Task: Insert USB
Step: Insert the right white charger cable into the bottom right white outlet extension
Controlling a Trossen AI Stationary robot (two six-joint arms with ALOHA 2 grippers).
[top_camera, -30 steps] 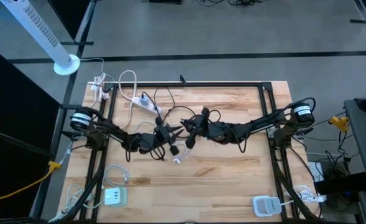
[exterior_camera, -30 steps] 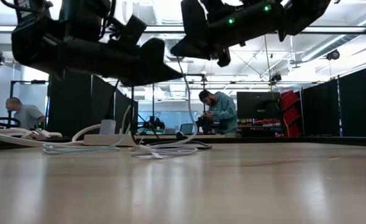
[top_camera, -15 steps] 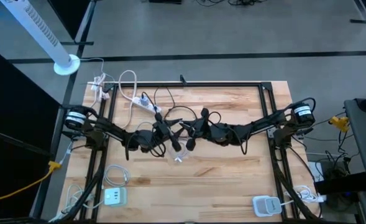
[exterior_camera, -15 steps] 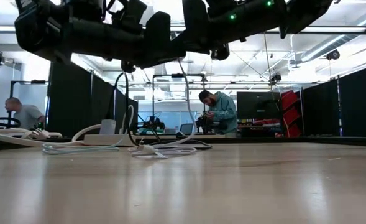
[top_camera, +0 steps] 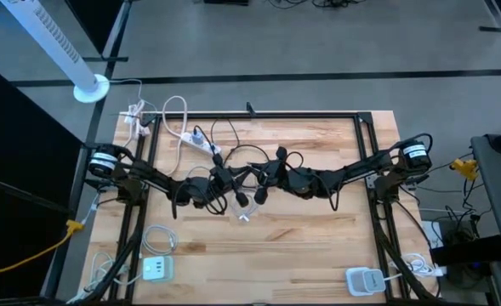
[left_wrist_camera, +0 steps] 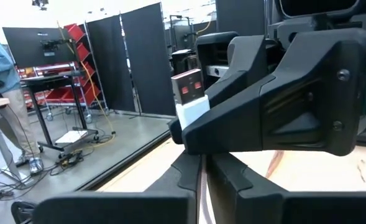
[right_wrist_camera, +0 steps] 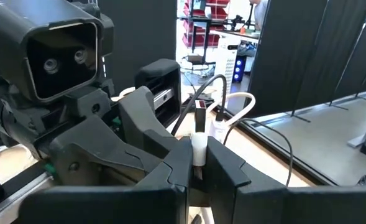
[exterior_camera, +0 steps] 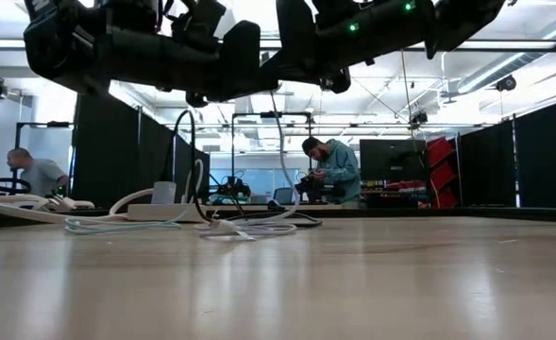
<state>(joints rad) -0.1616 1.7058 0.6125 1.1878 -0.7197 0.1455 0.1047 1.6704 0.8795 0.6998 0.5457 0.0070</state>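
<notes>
USB plug (right_wrist_camera: 199,116) sits mid-frame in the right wrist view, its white body pinched in the right gripper (right_wrist_camera: 198,163), dark tip pointing up toward the left arm's camera housing. From the other side, the left wrist view shows the same plug (left_wrist_camera: 189,93) in the upper middle, red and white, sticking out of the right gripper's (left_wrist_camera: 232,134) dark fingers.

Compared with a second ago, the left gripper (top_camera: 233,181) has barely moved in the high view, where the two grippers already met mid-table. Half a second back it looks about the same as now. In the low view the two dark arms used to show a gap of ceiling light between them, and now they overlap along the top edge.

Left gripper is clenched. In its own wrist view the fingers (left_wrist_camera: 170,180) are pressed together with only a thin pale strip between them, and I can't tell what that strip is.

The high view shows the white power strip (top_camera: 201,141) at upper left of the table and the chargers along the bottom edge. The low view adds two people in the room behind, plus cables (exterior_camera: 240,227) lying on the table.
</notes>
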